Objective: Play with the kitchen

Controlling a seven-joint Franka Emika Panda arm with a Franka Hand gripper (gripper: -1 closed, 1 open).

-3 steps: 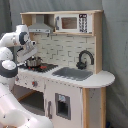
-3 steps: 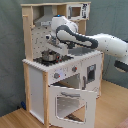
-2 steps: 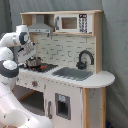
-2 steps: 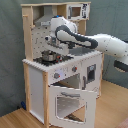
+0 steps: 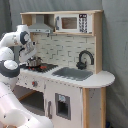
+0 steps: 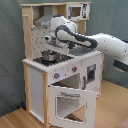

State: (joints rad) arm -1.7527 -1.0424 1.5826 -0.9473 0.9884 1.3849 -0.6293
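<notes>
Toy kitchen (image 6: 47,75) with its oven door (image 6: 70,102) hanging open. The jaws (image 6: 50,47) are down at the rim of a small metal pot (image 6: 48,56) on the hob; their grip state cannot be told.

A grey curtain (image 5: 116,60) hangs as the backdrop in both exterior views — dull, softly folded. In the second exterior view, a wooden floor (image 6: 20,119) shows at 7 o'clock — pale brown boards.

grey curtain (image 5: 116,45) backdrop; wooden floor (image 6: 15,120)
</notes>
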